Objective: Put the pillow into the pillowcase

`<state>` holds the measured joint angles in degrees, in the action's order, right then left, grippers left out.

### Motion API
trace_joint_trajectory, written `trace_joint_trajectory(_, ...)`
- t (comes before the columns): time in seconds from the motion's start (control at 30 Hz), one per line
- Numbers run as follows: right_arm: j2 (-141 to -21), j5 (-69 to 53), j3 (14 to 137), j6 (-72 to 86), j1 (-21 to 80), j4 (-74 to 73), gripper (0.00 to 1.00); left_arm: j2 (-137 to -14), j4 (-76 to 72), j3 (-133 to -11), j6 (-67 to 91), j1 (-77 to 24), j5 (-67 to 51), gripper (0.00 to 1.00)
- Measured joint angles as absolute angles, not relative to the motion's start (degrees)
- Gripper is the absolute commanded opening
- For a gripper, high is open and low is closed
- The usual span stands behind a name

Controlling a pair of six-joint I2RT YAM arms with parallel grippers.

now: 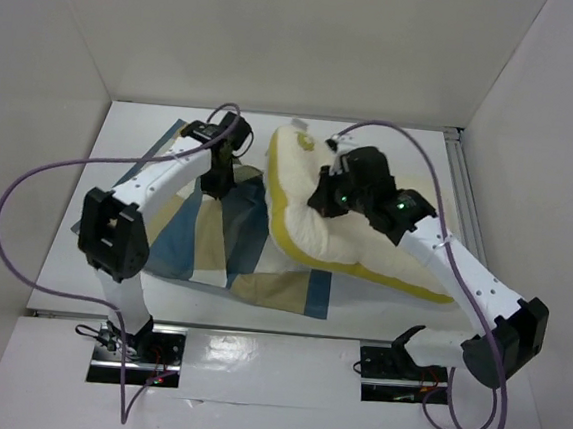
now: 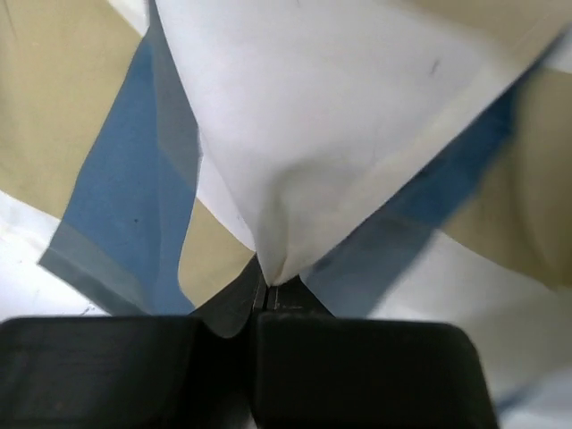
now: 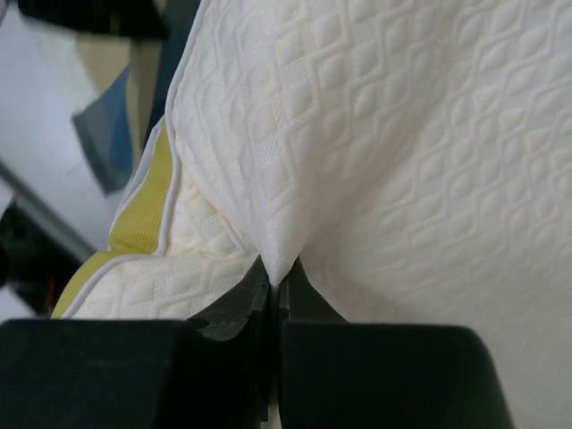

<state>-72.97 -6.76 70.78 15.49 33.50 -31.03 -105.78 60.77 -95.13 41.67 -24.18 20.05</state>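
Pinching a fold of the blue, tan and cream checked fabric pillowcase [image 1: 199, 242], spread left on the table [image 1: 131, 151], the left gripper [image 2: 264, 290] looks set to lift its mouth. The right gripper [image 3: 275, 273] nips the quilted cream pillow [image 1: 354, 251] with a yellow edge alongside, ready to feed it in.
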Motion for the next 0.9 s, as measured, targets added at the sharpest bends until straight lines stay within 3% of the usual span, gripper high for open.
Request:
trace_joint_trajectory(0.2,-74.6,-6.7,68.0,13.8,49.6,-32.1,0.0,-96.8,59.1,-94.0,37.3,-23.1,10.0,0.0)
trace_joint_trajectory(0.33,-77.1,-3.7,67.8,13.0,54.5,-33.4,0.0,-96.9,58.8,-90.9,35.7,-23.1,6.7,0.0)
trace_joint_trajectory(0.9,-74.5,0.3,62.6,12.7,57.3,-40.6,0.0,-96.8,57.2,-85.8,34.9,-17.5,0.6,0.0)
